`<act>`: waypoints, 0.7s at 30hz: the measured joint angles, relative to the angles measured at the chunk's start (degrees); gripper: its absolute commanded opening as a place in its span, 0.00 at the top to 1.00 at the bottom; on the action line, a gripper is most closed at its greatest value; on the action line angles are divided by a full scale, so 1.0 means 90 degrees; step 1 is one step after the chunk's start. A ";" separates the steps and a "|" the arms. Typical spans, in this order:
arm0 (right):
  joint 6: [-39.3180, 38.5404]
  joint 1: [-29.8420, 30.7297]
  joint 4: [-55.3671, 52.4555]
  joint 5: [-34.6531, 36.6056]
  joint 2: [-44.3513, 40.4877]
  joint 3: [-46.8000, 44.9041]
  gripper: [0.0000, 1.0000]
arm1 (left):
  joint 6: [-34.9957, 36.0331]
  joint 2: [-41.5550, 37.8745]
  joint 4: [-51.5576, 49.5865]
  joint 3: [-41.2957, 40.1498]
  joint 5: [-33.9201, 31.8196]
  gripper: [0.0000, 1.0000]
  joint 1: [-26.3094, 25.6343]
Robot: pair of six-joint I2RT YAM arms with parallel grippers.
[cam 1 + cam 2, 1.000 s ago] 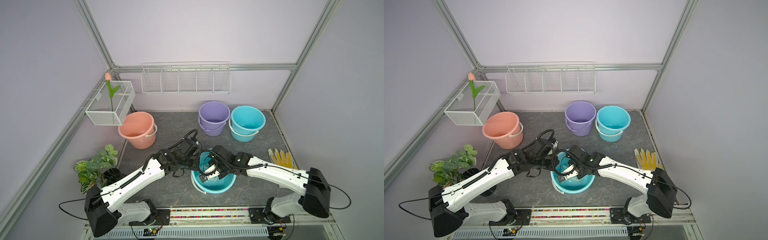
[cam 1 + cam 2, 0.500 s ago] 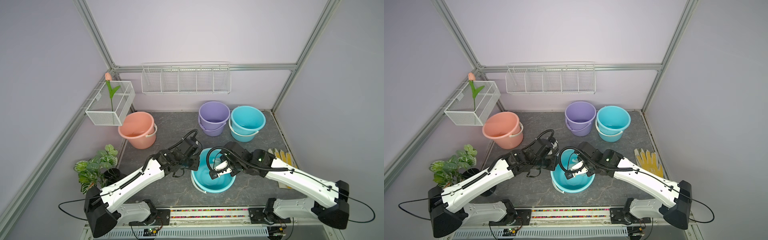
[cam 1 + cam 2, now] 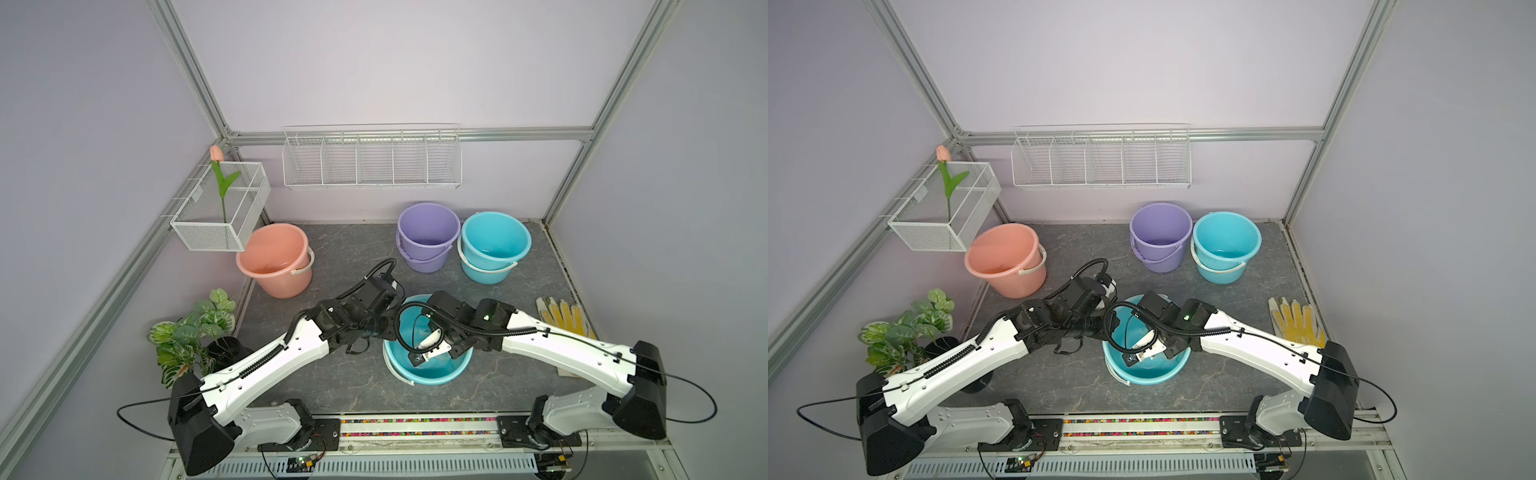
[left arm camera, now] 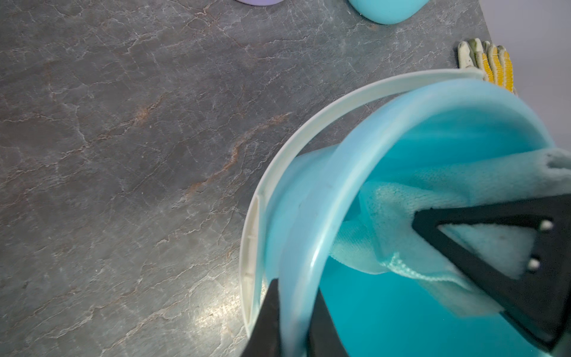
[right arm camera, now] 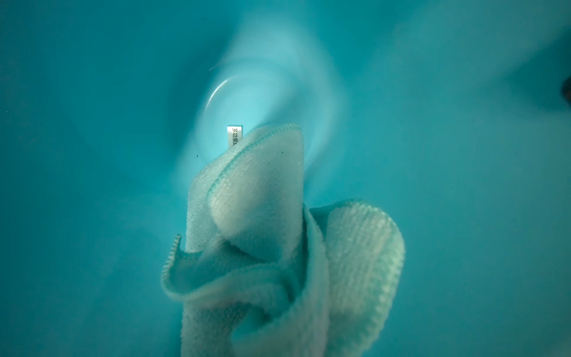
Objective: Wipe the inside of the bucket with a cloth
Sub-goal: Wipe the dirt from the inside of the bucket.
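Note:
A teal bucket (image 3: 440, 374) (image 3: 1154, 374) stands at the front middle of the table. My left gripper (image 4: 295, 289) is shut on the bucket's left rim (image 4: 327, 197), one finger outside the wall and one inside. My right gripper (image 3: 430, 347) reaches down into the bucket, shut on the pale mint cloth (image 5: 262, 201). The cloth bunches in folds over the teal inner wall, its white tag (image 5: 234, 136) showing. In the right wrist view the cloth hides the fingers. In the left wrist view a black finger (image 4: 494, 247) of the right gripper presses the cloth (image 4: 401, 216) by the rim.
A pink bucket (image 3: 274, 257) stands at the back left, with a purple bucket (image 3: 428, 232) and a teal bucket (image 3: 494, 245) at the back. A yellow-and-white glove (image 3: 565, 316) lies at the right. A potted plant (image 3: 195, 332), a wire basket (image 3: 220, 208) and a wire shelf (image 3: 370, 158) line the walls.
My right arm swung out to the right and came back, carrying the cloth round inside the bucket. My left arm has kept its hold on the rim without moving.

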 measured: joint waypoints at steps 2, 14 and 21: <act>0.0005 0.0000 0.0058 -0.0049 0.0017 0.0000 0.93 | 0.0000 0.0000 0.0012 0.0000 -0.0005 1.00 0.0000; 0.0172 0.0107 0.0291 -0.0308 0.0376 -0.0029 0.93 | 0.0005 -0.0250 -0.0010 0.0000 -0.0231 1.00 0.0000; 0.0197 0.0119 0.0318 -0.0311 0.0379 -0.0027 0.93 | 0.0002 -0.0311 0.0007 -0.0075 -0.0299 1.00 0.0000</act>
